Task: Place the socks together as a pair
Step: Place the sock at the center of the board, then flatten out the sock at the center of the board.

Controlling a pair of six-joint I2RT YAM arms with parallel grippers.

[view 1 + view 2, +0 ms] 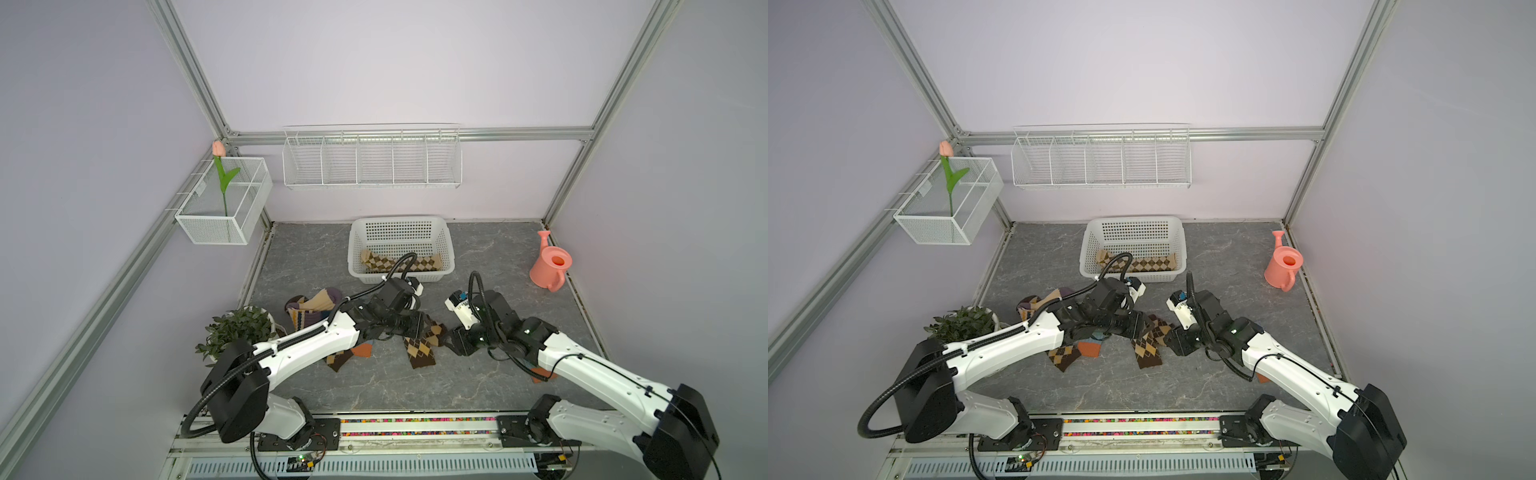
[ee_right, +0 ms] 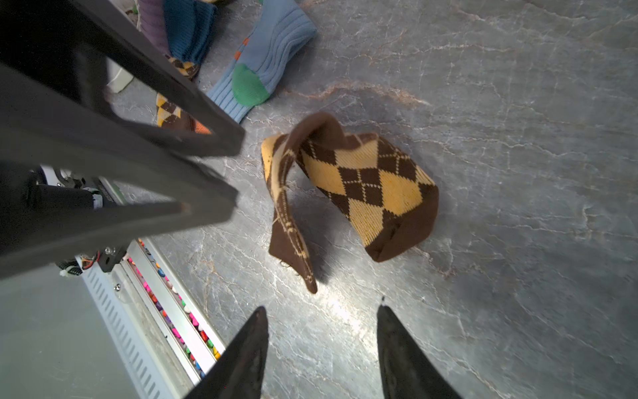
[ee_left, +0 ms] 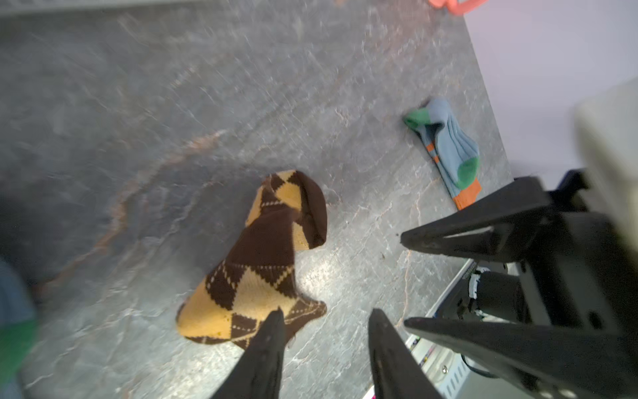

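Grey veined stone-look tabletop [image 2: 518, 103] | brown-yellow argyle knit sock [image 2: 373, 186], crumpled, folded

Reaches inward with 2 arms, forearms low, wrists tipped down. Holds left gripper [image 3: 326, 313] and right gripper [image 2: 321, 308] near each other, tips facing, not touching, both with jaws parted and empty.

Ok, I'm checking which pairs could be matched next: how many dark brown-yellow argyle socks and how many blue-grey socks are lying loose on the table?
Dark brown-yellow argyle socks: 2
Blue-grey socks with orange cuffs: 2
Total: 4
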